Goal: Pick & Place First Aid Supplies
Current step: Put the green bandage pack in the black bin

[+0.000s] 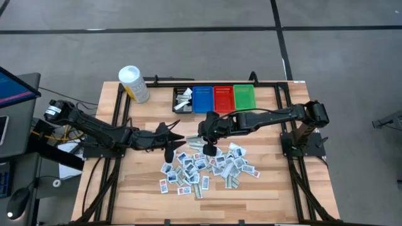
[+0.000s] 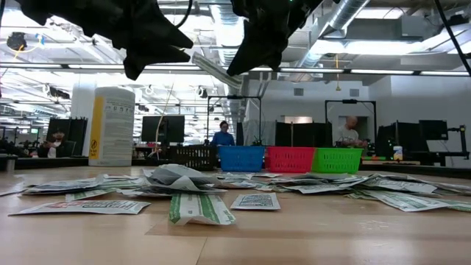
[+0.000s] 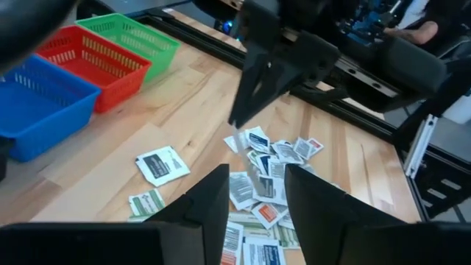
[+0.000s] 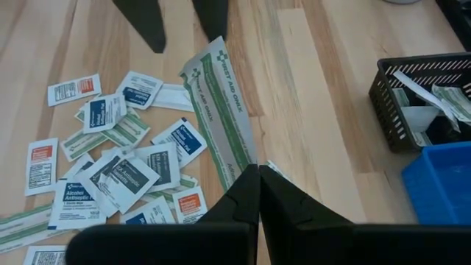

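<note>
while its fingers pinch one end of a long green-striped packet (image 4: 221,110), the right gripper (image 4: 257,193) hangs above the table (image 1: 264,188). the left gripper (image 3: 254,195) faces it just beyond the strip's far end, fingers parted around nothing. the first aid supplies (image 1: 204,168) lie scattered beneath both; the bins (image 1: 215,98) stand farther back.

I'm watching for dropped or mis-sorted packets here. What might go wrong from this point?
1. The right gripper is shut on only one end of a long green-striped packet; the rest hangs free, so it might slip out or snag on the pile.
2. The left gripper hovers open close by, so the arms might bump.
3. The black bin already holds packets; a long strip might catch on its rim.
</note>
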